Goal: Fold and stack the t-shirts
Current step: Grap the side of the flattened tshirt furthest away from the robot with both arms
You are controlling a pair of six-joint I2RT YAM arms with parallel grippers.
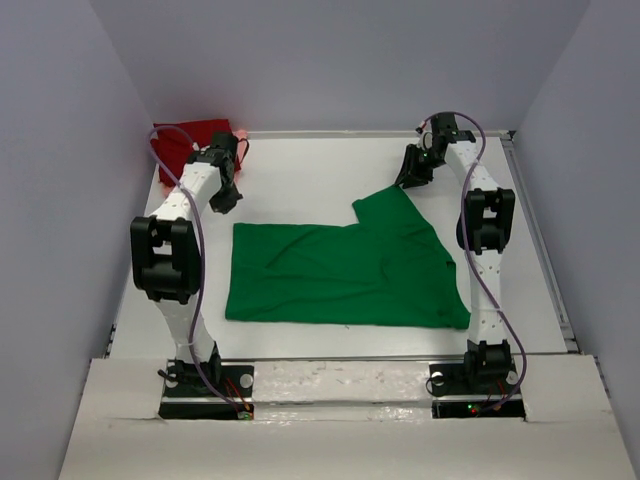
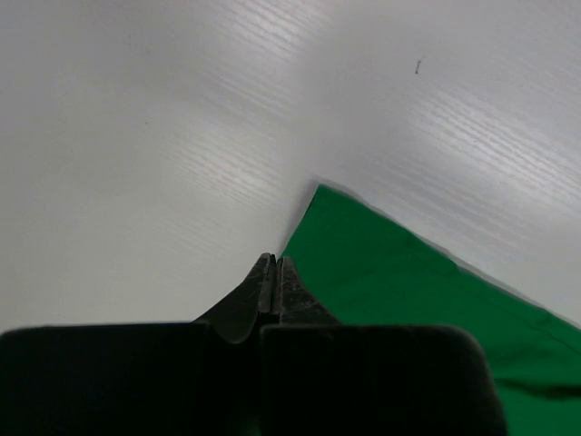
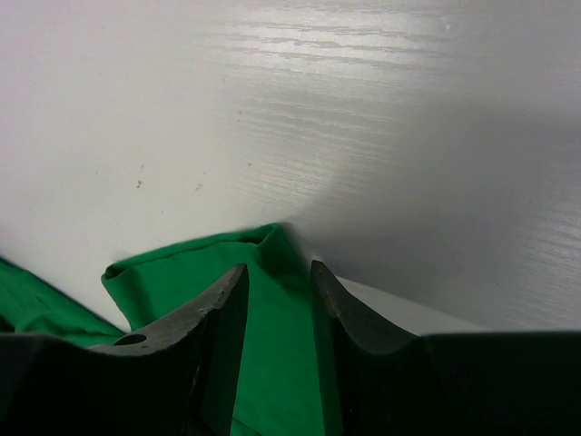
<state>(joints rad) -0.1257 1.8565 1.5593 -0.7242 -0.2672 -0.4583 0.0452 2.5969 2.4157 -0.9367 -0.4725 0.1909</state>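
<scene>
Lying mid-counter (image 1: 310, 170): green t-shirt (image 1: 340, 275), partly folded, sleeve (image 1: 385, 205) pointing far-right. Bunched in the far-left corner: dark red t-shirt (image 1: 185, 140). Beside the green t-shirt's far-left corner: left gripper (image 1: 225, 197), fingers pressed together, holding nothing. Over the sleeve tip: right gripper (image 3: 277, 268), fingers parted, not clamped.

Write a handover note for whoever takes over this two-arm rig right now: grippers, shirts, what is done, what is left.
Left gripper: shut and empty, just off the far left corner of the green t-shirt.
Right gripper: open, jaws astride the green t-shirt's far sleeve, not closed on it.
Green t-shirt: lies between the arms, mostly flat, one sleeve sticking out on the far side.
Dark red t-shirt: bunched in the far left corner, a sliver of salmon pink cloth at its edge.
Done: green looks partly folded.
Left: finish that fold, fold the others, stack all.
</scene>
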